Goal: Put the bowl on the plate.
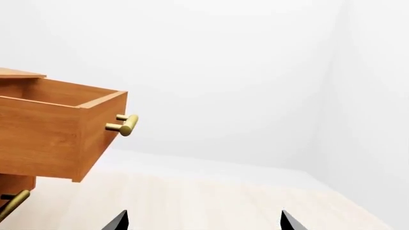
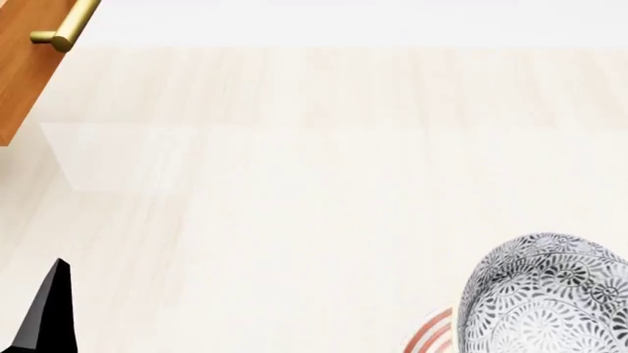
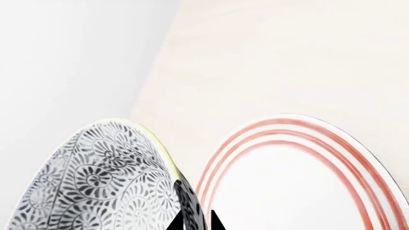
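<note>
The bowl [image 2: 549,294], white with a fine grey-black floral pattern, hangs tilted at the lower right of the head view. My right gripper [image 3: 195,224] is shut on the bowl [image 3: 96,182], its two dark fingertips pinching the rim wall between them. The plate [image 3: 288,182], flat and white with red rings, lies on the pale floor just beside and below the bowl. Only a sliver of the plate [image 2: 432,334] shows in the head view. My left gripper [image 1: 204,223] is open and holds nothing. One of its fingers [image 2: 49,309] shows at the head view's lower left.
An open wooden drawer [image 1: 57,129] with a brass handle [image 1: 124,124] juts out near the left gripper; its corner [image 2: 29,59] shows at the head view's upper left. A white wall [image 1: 255,72] stands behind the pale wood floor [image 2: 314,184].
</note>
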Tool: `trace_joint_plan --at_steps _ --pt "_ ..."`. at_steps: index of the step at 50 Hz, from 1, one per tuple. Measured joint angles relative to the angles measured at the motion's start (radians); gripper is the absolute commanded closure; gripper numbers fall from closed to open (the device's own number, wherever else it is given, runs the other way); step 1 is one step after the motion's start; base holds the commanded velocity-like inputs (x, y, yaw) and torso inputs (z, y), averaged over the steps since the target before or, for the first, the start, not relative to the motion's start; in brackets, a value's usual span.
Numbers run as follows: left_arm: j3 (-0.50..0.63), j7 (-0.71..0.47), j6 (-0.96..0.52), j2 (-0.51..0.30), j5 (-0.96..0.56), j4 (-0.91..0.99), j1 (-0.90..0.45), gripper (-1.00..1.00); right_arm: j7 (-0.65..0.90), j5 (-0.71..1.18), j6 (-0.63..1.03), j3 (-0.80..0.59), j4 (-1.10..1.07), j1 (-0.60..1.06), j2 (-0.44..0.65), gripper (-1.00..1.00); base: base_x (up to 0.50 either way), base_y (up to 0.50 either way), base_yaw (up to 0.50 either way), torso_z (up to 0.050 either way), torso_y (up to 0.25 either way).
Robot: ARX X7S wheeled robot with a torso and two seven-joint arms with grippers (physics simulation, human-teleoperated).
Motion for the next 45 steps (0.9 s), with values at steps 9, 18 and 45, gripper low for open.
trace_joint_plan --at_steps 9,18,45 --pt "0.002 -0.002 0.003 -0.003 -0.001 -0.002 0.0 -1.0 0.011 0.011 0.008 -0.014 0.032 0.031 -0.005 1.0 0.0 0.0 0.0 0.0 0.001" --pt "0.005 -0.003 0.006 -0.004 -0.002 -0.005 -0.001 -1.0 0.037 0.015 0.017 -0.028 0.066 0.062 -0.011 1.0 0.0 0.0 0.0 0.0 0.0" --pt "0.014 -0.006 0.014 -0.008 -0.004 -0.013 -0.005 -1.0 0.017 0.025 0.029 -0.068 0.175 0.098 -0.057 1.0 0.0 0.0 0.0 0.0 0.0"
